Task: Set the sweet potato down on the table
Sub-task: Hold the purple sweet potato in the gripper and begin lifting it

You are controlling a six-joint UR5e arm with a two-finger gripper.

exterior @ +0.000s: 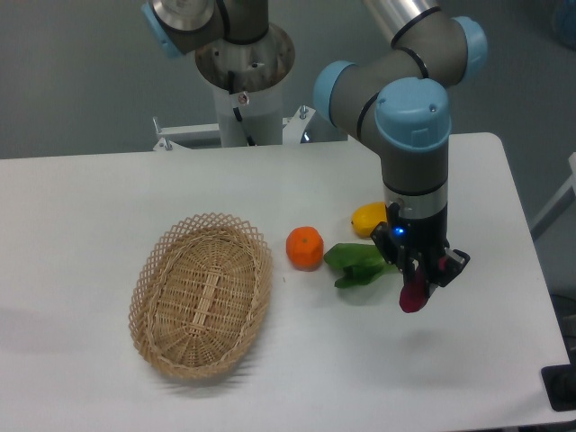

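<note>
Gripper (419,281) clenched on sweet potato (413,296), tuber hanging upright from fingers well above table (90,207), right of centre. Green leafy vegetable (358,264) lay just left of it, lemon (371,218) behind, orange (305,247) further left. Wicker basket (202,294) sat well apart at left.

No readable text, labels, brands, numbers or signs anywhere in the camera view
</note>
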